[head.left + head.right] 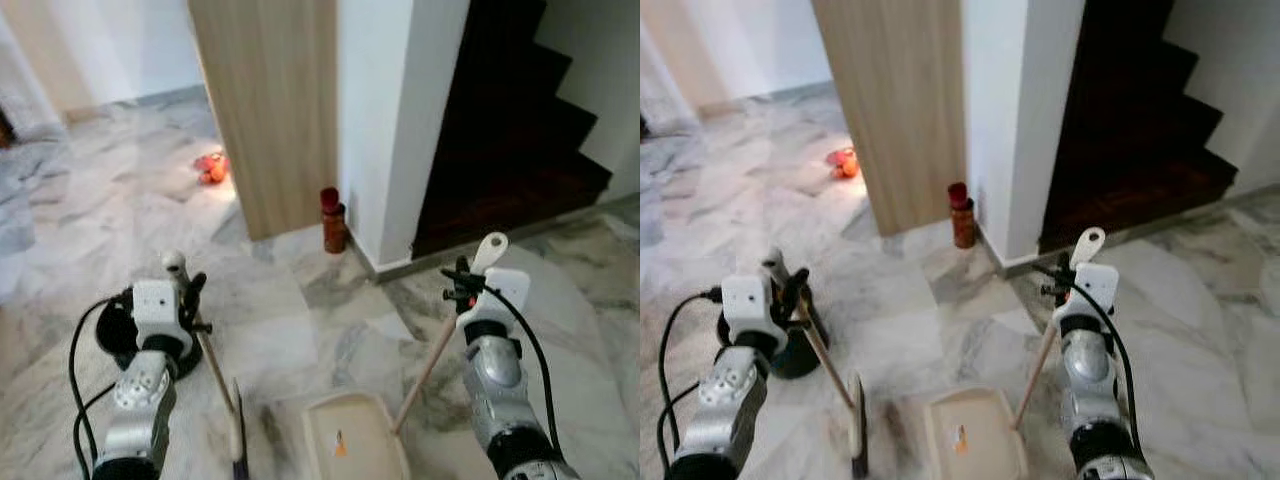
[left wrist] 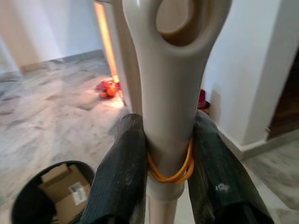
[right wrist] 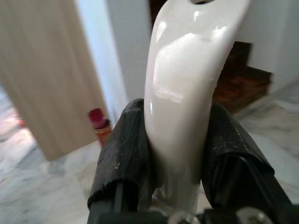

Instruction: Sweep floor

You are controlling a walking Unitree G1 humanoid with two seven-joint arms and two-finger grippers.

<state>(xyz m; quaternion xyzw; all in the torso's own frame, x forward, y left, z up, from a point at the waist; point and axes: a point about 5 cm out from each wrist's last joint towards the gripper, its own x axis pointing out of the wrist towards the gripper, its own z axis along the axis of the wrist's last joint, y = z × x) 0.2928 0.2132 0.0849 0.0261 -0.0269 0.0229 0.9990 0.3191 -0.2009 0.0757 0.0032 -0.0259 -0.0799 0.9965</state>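
My left gripper [image 1: 186,283] is shut on the beige handle of a small broom [image 1: 213,372], whose brush end [image 1: 238,440] rests on the marble floor near the bottom of the view. In the left wrist view the black fingers [image 2: 122,172] clamp the broom handle [image 2: 170,102] just above an orange rubber band. My right gripper [image 1: 470,283] is shut on the cream handle of a dustpan [image 1: 425,372]. The dustpan's tray [image 1: 352,435] lies flat on the floor between my arms, with a small orange scrap inside. In the right wrist view the fingers [image 3: 124,149] squeeze the glossy dustpan handle [image 3: 182,98].
A black bin [image 1: 122,340] holding cardboard stands by my left arm. A red-capped bottle [image 1: 333,222] stands at the foot of a wooden panel [image 1: 270,110] and white wall. An orange-red object [image 1: 211,167] lies farther back. Dark stairs [image 1: 510,130] rise at right.
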